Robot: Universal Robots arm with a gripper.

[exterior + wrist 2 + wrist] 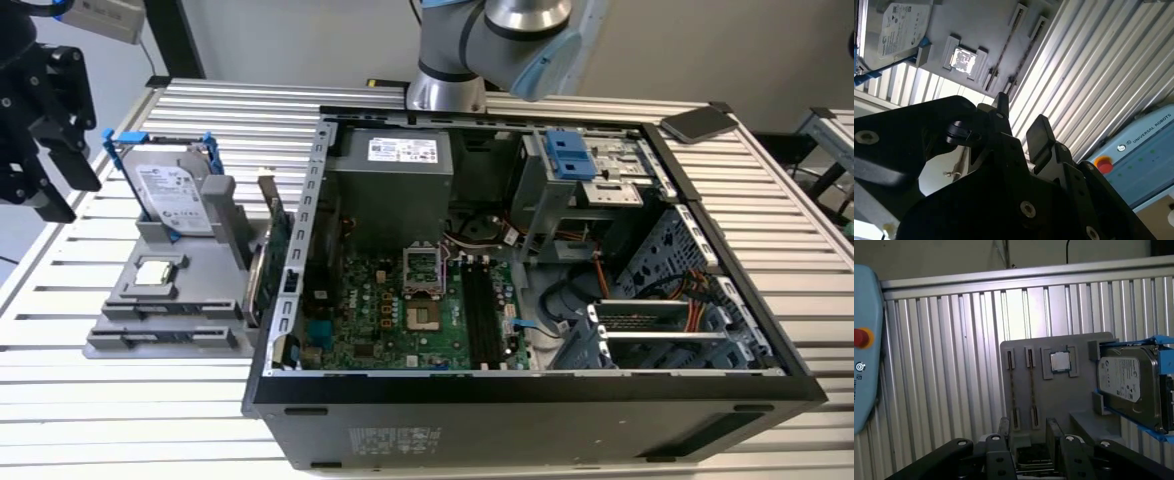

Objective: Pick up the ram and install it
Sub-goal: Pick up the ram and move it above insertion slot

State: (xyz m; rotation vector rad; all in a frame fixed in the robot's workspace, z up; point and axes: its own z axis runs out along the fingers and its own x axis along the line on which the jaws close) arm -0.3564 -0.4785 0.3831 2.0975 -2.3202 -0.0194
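First wrist view: hand [1029, 439] spread apart, empty, near ram [1012, 387], processor [1059, 361] and hard drive [1126, 382] alongside.

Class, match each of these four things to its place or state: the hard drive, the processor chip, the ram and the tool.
Things:
1. hard drive
2. processor chip
3. ram
4. tool

Places or states:
A. lying flat in a square recess of the grey holder
B. open, holding nothing
C. set on edge in the holder's narrow slots
D. propped upright in a blue frame

Pairs: 1-D, 2-A, 3-C, 4-B
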